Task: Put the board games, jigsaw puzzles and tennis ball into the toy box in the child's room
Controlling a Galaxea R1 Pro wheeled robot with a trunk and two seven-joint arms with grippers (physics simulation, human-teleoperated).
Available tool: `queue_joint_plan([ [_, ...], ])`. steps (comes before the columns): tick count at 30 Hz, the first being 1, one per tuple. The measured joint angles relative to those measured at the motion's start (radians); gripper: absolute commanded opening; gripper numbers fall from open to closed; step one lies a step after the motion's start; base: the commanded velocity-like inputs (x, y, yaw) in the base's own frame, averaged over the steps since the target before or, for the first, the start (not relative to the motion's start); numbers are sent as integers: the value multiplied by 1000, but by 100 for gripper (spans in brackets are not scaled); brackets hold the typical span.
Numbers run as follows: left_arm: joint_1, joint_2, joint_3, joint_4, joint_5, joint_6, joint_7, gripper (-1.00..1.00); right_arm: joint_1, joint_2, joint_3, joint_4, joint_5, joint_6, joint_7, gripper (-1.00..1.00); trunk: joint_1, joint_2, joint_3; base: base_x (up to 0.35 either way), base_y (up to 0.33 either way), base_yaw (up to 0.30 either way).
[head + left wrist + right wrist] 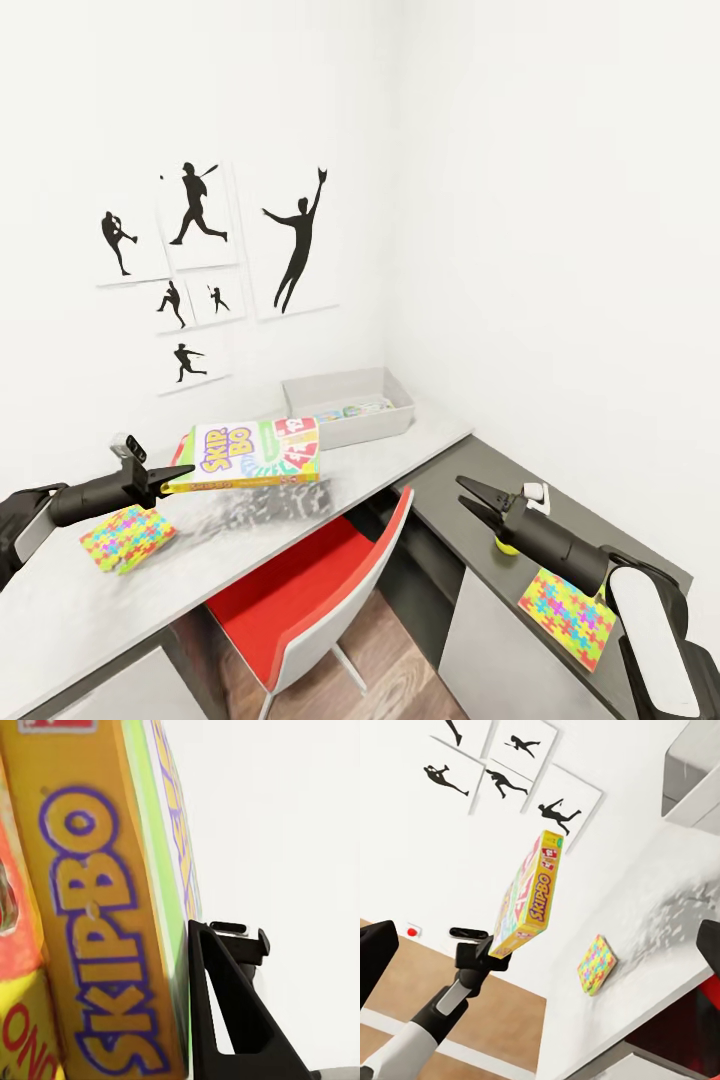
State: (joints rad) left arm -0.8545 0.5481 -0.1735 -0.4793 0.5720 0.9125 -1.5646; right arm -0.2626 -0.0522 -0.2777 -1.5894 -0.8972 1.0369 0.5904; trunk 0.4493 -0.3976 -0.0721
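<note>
My left gripper (183,474) is shut on the edge of the green, yellow and red "SKIP BO" board game (252,452), holding it tilted above the pale table (60,610). Up close, the box (97,922) is pressed against a black finger (225,1020). The light grey toy box (392,418) stands at the table's far end by the wall, with colourful printed items (350,409) inside. One jigsaw puzzle (125,537) lies under my left arm. Another (568,616) lies on the lower dark section. My right gripper (478,500) is open above that section, and the tennis ball (508,546) peeks out beneath it.
A red chair (320,590) is tucked under the table between my arms. Black baseball-player pictures (200,205) hang on the white wall behind. The room's corner closes in behind the toy box. The right wrist view shows the held game (529,896) and a jigsaw puzzle (596,964).
</note>
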Motion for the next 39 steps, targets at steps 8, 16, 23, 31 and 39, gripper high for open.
queue_joint_plan([
  [8,0,0,0,2,-3,-2,0,-100,0,0,0,0,0,0,3,100,0,0,0,59,-37,0],
  [16,0,-1,0,3,-3,-4,0,-100,0,0,0,0,0,0,4,100,0,0,0,222,-103,0],
  [23,0,-2,0,3,-1,-4,0,-100,0,0,0,0,0,0,5,100,0,0,0,88,-16,0],
  [31,0,-4,1,3,0,-17,0,-100,0,0,0,0,0,0,6,100,-1,0,0,250,-1,0],
  [39,0,-4,2,3,1,-26,0,-100,0,0,0,0,0,0,6,100,0,0,0,161,0,129],
])
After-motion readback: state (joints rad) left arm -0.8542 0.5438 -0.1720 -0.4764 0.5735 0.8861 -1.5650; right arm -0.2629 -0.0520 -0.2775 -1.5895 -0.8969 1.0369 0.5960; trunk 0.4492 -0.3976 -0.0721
